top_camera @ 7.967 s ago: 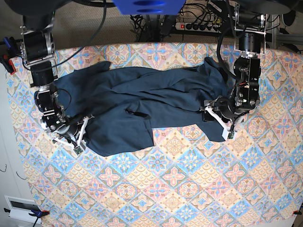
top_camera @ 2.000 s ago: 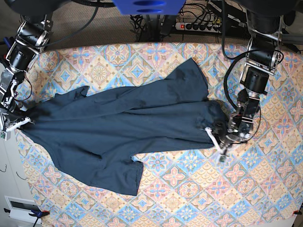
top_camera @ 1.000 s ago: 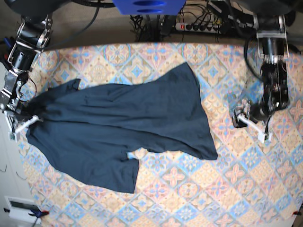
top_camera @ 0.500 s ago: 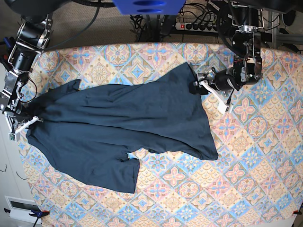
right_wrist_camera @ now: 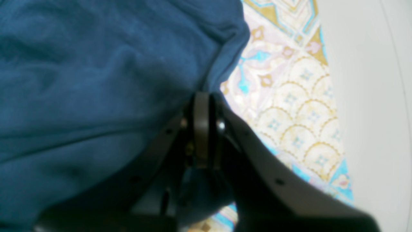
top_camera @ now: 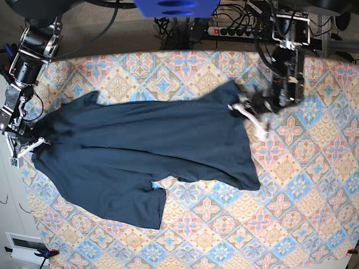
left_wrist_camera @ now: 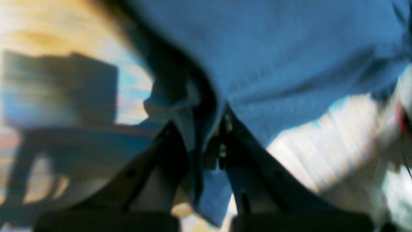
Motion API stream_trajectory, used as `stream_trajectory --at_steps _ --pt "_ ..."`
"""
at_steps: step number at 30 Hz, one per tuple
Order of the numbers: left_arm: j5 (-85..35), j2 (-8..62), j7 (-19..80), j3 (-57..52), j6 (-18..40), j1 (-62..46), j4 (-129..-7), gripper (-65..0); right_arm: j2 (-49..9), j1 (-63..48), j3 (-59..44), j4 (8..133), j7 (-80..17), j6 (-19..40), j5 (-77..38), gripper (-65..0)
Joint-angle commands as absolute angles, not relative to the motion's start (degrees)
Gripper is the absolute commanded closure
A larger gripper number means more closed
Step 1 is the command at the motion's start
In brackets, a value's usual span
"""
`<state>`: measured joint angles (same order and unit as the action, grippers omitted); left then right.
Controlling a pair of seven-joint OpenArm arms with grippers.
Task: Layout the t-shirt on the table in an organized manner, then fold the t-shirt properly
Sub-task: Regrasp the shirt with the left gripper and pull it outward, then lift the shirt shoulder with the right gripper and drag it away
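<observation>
1. At the far right edge of the t-shirt point(top_camera: 146, 151), the left claw point(top_camera: 240, 106) has just closed on cloth. Half a second ago it hung open beside that corner; the left wrist view now shows a fold of blue fabric pinched between its jaws.
2. Right claw point(top_camera: 28, 144) still shut: clamped on the opposite end of the shirt, near the desk's side edge.
3. Shirt lies stretched across the desk point(top_camera: 291, 213), still skewed and rumpled, one flap trailing toward the near side.
4. Reading: both ends now held, so a spreading pull looks possible. Layout unfinished; folding not begun.
5. Surface: cloth in pink, blue and cream diamond tiles, wide bare margin on the near side.
6. Room: cables and a power strip point(top_camera: 235, 31) beyond the far edge.
</observation>
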<state>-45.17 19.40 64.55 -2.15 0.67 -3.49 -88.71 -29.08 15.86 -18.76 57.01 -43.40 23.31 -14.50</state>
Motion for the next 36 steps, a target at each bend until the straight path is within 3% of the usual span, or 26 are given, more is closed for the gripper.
stream_trajectory --at_steps 1,5,12,16,20,23,26,36 --pt "-45.49 21.49 62.55 -6.29 0.57 -1.27 -89.8 0.0 -30.64 17.19 -19.12 58.07 -42.15 23.16 -14.99 -0.3" --pt "-45.49 25.89 62.55 -14.81 0.57 0.92 -89.8 0.0 -30.64 17.19 -18.95 58.07 -42.15 23.16 -14.99 -0.3" --pt "-45.49 30.2 62.55 -15.87 0.57 1.1 -88.66 0.0 -30.64 17.1 -18.24 57.98 -42.68 23.16 -14.81 -0.6" --pt "-45.49 30.2 62.02 -15.87 0.57 1.54 -80.84 0.0 -30.55 17.1 -10.07 57.89 -40.57 23.43 -14.81 -1.5" --pt "-45.49 30.02 62.02 -15.69 0.57 1.89 -76.88 0.0 -30.55 17.1 -0.4 57.98 -33.63 23.43 -14.81 -13.6" --pt "-45.49 30.02 62.02 -15.69 0.66 1.63 -76.53 0.0 -30.64 17.1 2.59 58.51 -34.24 23.43 -15.08 -25.0" --pt "-45.49 30.11 62.02 -15.69 0.66 1.45 -76.62 0.0 -31.08 13.76 2.42 65.36 -37.85 23.43 -15.08 -30.6" --pt "-45.49 30.02 62.02 -15.6 0.92 1.45 -76.7 0.0 -29.23 -10.77 -9.1 95.08 -46.99 23.43 -15.16 -30.7"
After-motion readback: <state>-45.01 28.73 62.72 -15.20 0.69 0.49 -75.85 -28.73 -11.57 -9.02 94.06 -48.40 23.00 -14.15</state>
